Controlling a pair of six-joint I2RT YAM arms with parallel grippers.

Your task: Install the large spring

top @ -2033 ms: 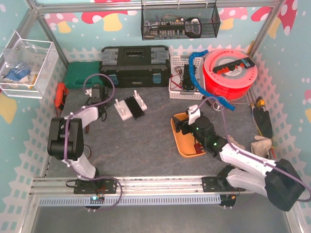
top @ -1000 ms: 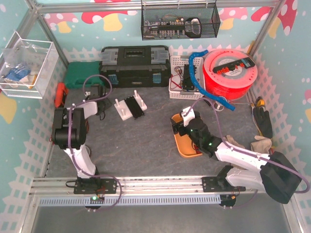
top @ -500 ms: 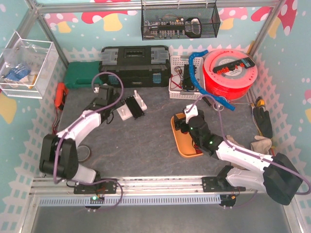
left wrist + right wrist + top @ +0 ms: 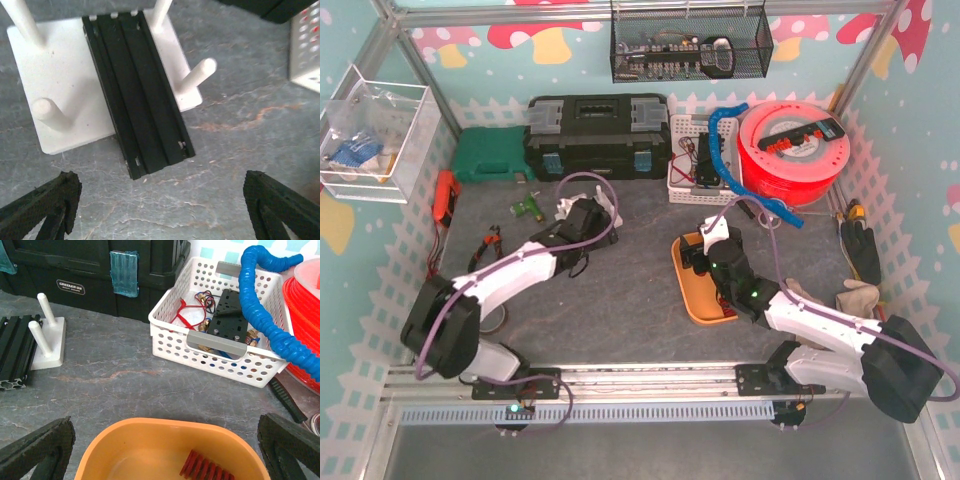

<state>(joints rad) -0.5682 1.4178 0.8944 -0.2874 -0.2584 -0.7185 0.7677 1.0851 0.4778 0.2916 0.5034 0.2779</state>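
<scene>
The large spring [image 4: 207,471], a red coil, lies in the orange tray [image 4: 125,440] in the right wrist view. My right gripper [image 4: 162,450] hangs open above the tray's back end, with nothing between its fingers. From above, that right gripper [image 4: 703,255] covers the back end of the orange tray [image 4: 692,300] and hides the spring. A white peg fixture [image 4: 70,95] carries a black rail [image 4: 135,95]. My left gripper [image 4: 160,210] stands open over the table just in front of the rail's end. The left gripper [image 4: 582,218] hides most of the fixture from above.
A white basket [image 4: 700,170] of parts, a blue hose [image 4: 265,315] and a red spool [image 4: 793,150] stand at the back right. The black toolbox [image 4: 598,135] and green case [image 4: 490,155] line the back. Pliers [image 4: 485,247] and an orange tool [image 4: 445,195] lie at the left.
The left arm has swung from the left edge rightwards to the peg fixture, and its jaws have spread wider. The right arm has barely shifted above the tray.
</scene>
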